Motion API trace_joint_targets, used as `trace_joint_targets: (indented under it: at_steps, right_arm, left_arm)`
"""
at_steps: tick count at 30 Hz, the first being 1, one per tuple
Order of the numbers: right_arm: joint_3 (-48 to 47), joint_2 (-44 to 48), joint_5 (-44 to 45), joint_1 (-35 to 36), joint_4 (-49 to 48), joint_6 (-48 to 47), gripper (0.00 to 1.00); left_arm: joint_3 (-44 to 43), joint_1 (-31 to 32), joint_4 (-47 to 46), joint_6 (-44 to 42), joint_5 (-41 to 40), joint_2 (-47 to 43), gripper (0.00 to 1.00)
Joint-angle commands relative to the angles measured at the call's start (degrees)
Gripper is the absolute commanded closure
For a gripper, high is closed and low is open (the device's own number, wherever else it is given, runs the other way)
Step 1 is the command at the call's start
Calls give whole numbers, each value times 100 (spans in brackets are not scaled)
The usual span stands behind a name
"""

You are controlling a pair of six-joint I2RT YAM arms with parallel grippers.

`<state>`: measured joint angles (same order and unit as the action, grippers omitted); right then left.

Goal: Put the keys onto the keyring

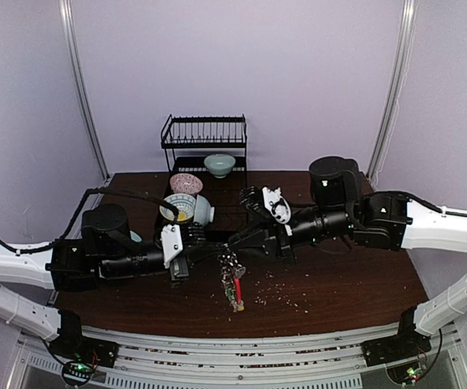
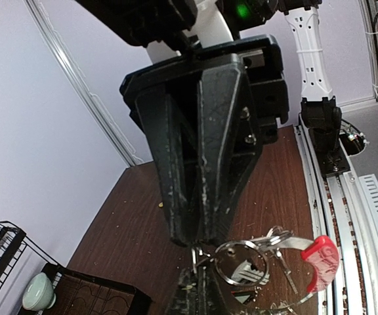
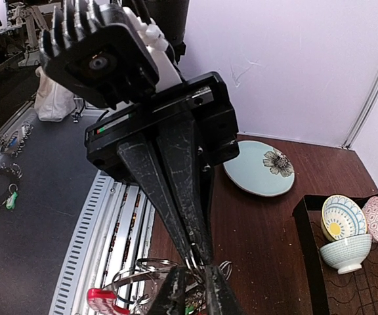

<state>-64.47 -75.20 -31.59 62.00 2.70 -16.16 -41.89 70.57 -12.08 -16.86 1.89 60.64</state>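
One pale bowl in black rack, keyring dangling

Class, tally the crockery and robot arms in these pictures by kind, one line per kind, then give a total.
Bowls: 4 (pale green bowl, pink bowl, yellow-centred bowl, blue-and-white bowl)
Plates: 1 (pale blue plate)
Robot arms: 2 (left arm, right arm)
Total: 7

Silvery keyring — red strap
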Motion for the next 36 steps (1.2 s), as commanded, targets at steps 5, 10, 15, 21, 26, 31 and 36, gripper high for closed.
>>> trace_joint_targets:
  at_steps: [5, 10, 15, 21, 26, 31, 36]
  right_arm:
    - [113, -37, 252, 18, -150, 4, 87]
    - [128, -57, 304, 15, -216, 25, 87]
    - [50, -87, 325, 14, -188, 1, 87]
    - [38, -158, 312, 19, -269, -45, 87]
    - [-35, -201, 168, 19, -144, -79, 100]
    - [-48, -90, 167, 14, -75, -80, 100]
    - [-189, 174, 702, 43, 245, -57, 100]
  left_arm:
    - [-91, 10, -506, -63, 116, -141, 100]
    - [-89, 10, -506, -54, 165, -145, 100]
    - [-91, 10, -502, -54, 193, -141, 100]
    - [-87, 14, -480, -71, 252, -163, 100]
    - [-74, 10, -506, -63, 250, -184, 100]
    - [-61, 10, -571, 70, 170, -176, 100]
    - [-335, 1, -316, 312, -215, 106, 97]
